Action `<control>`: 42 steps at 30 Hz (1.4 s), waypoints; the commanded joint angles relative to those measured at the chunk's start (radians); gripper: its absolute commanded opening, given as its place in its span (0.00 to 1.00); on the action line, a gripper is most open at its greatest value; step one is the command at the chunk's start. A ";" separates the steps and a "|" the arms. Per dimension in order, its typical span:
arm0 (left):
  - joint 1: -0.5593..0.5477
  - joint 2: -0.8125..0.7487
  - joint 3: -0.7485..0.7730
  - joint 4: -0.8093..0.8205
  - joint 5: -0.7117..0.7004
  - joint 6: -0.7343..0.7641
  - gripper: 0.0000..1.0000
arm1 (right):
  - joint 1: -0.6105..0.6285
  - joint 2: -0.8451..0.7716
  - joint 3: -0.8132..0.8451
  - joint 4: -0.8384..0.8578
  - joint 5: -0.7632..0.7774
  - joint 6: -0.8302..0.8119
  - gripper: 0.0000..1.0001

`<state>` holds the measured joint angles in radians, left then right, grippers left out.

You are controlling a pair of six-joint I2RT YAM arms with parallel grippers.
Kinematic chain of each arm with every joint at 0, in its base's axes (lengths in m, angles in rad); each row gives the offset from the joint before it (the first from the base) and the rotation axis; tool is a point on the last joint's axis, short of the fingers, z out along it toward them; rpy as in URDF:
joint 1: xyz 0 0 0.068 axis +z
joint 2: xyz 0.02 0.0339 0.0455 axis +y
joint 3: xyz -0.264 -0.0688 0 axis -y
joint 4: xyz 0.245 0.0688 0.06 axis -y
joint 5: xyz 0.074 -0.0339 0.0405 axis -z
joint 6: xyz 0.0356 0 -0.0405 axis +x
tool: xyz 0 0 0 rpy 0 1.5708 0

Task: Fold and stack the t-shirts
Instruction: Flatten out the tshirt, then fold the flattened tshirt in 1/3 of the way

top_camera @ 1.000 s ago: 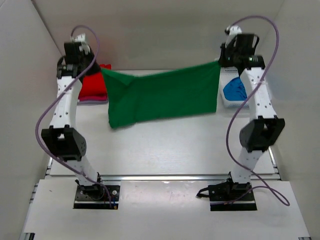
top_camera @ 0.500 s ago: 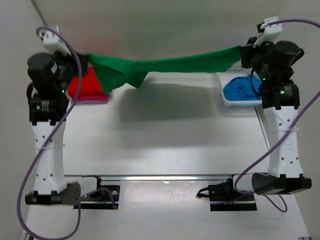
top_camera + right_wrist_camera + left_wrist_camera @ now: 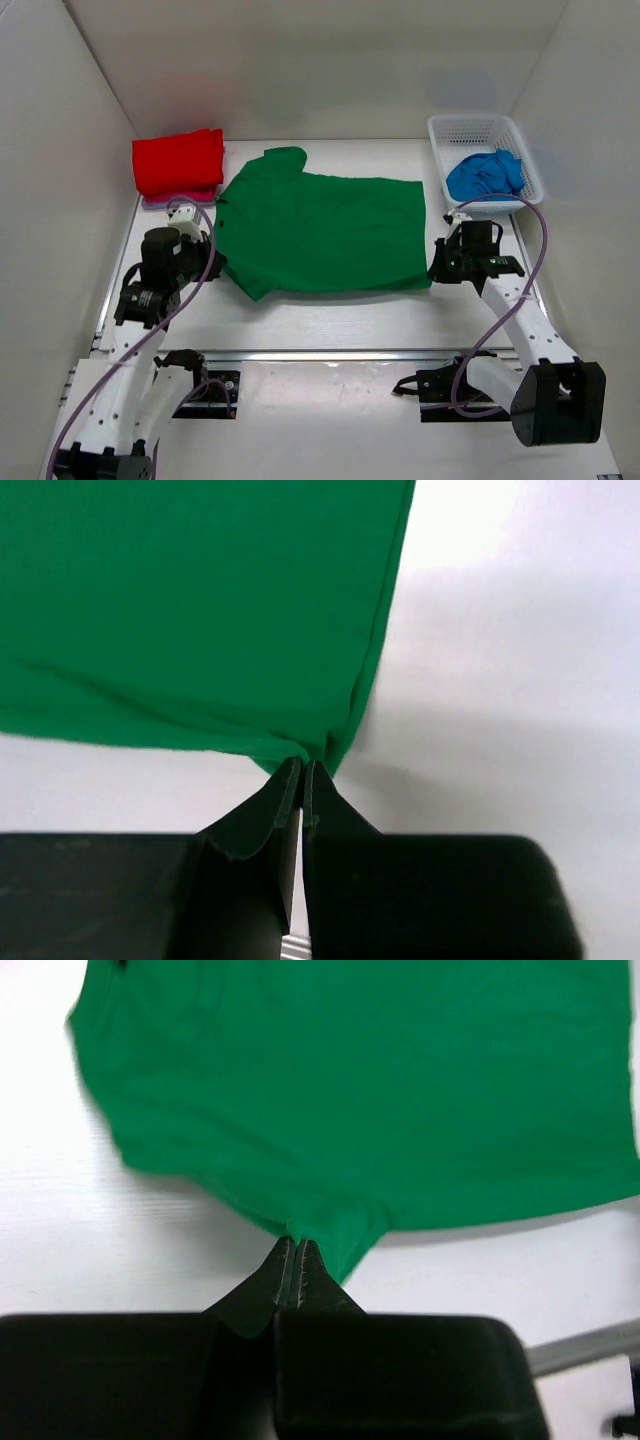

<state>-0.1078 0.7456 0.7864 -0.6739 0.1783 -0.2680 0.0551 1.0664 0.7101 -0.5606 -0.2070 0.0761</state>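
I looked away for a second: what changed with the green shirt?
Both arms came down, laying the green t-shirt flat on the table; it had hung stretched between them. The left gripper and right gripper stay shut on its near corners. Red t-shirt, basket and blue t-shirt unmoved.

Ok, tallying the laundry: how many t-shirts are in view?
4: the green t-shirt spread flat mid-table, the red t-shirt folded at the far left, a pink t-shirt edge under it, the blue t-shirt crumpled in the basket. More may hide beneath.
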 commanded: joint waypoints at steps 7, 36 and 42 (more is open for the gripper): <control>-0.096 -0.091 -0.142 -0.038 -0.003 -0.049 0.00 | 0.006 -0.042 -0.092 -0.008 0.031 0.114 0.00; -0.013 0.239 0.049 0.191 -0.026 -0.181 0.00 | -0.089 0.245 0.129 -0.111 -0.065 -0.007 0.00; -0.001 0.362 0.103 0.264 -0.028 -0.189 0.00 | -0.090 0.297 0.176 -0.082 -0.068 0.001 0.00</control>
<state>-0.1200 1.1023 0.8570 -0.4622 0.1600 -0.4637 -0.0296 1.3594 0.8452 -0.6765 -0.2680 0.0818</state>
